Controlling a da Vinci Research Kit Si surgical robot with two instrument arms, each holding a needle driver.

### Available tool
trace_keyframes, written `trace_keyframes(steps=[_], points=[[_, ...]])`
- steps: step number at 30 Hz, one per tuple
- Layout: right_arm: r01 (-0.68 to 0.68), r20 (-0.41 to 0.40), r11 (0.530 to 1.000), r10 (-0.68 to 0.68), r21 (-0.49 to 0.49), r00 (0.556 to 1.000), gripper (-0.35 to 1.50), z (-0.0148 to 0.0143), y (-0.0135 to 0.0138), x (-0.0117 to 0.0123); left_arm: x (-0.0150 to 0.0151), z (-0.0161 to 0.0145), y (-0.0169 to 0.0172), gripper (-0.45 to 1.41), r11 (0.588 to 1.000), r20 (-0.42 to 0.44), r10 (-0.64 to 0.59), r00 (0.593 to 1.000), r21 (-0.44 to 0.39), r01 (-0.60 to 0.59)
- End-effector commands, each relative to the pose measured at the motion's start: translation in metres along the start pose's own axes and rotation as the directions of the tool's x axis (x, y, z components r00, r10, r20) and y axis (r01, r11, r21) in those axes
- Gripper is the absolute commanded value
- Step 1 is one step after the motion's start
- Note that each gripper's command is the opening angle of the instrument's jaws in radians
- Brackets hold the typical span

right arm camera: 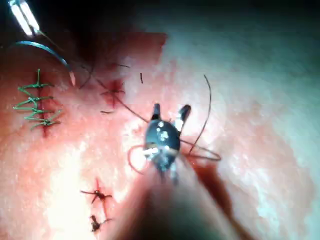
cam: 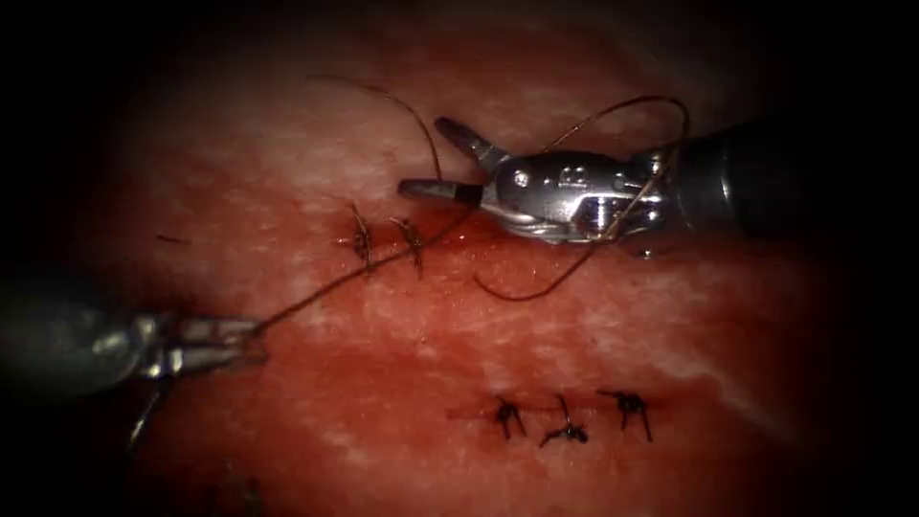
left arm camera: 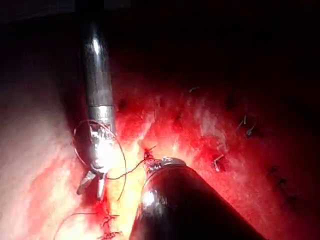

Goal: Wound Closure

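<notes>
1. Dark knots of finished stitches (cam: 565, 418) sit at lower right of the frame on the tissue (cam: 402, 335);
2. left tool (cam: 251, 337), lower left, jaws closed on the thread (cam: 316, 295), taut up to the cut (cam: 388, 239);
3. right tool (cam: 436, 158), upper centre, jaws open, empty, thread looped round its wrist; needle hanging by the left tool.

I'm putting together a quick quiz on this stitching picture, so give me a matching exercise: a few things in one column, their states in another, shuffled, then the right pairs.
Things:
1. Left pincer
2. Right pincer
3. Thread
4. Three knots

States:
A. Open, holding nothing, loops of thread draped round its wrist
B. Tied in a row, nearer the viewer
C. Shut on the thread, left of the cut
D. Stretched taut from the stitches to the left pincer

Pairs: 1-C, 2-A, 3-D, 4-B
</notes>
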Motion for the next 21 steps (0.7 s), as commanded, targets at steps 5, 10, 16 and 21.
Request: trace_keyframes(steps=[5,10,16,21], points=[[0.009,-0.013,0.997,-0.008,0.079,1.000,1.46,0.0007,-0.0020,-0.0001,0.0036,0.0008,-0.0044,-0.45,0.996,-0.043,0.052,0.998,0.076,-0.048],[0.028,-0.020,0.990,-0.025,0.140,0.999,1.45,0.0015,-0.0034,0.0000,0.0063,0.0020,-0.0069,-0.45,0.990,-0.053,0.101,0.993,0.109,-0.095],[0.055,-0.013,0.977,-0.054,0.206,0.998,1.43,0.0025,-0.0052,-0.0003,0.0069,0.0048,-0.0087,-0.45,0.987,-0.079,0.138,0.987,0.093,-0.130],[0.071,-0.033,0.962,-0.065,0.263,0.997,1.40,0.0025,-0.0063,0.0003,0.0046,0.0097,-0.0118,-0.45,0.984,-0.067,0.162,0.984,0.080,-0.157]])
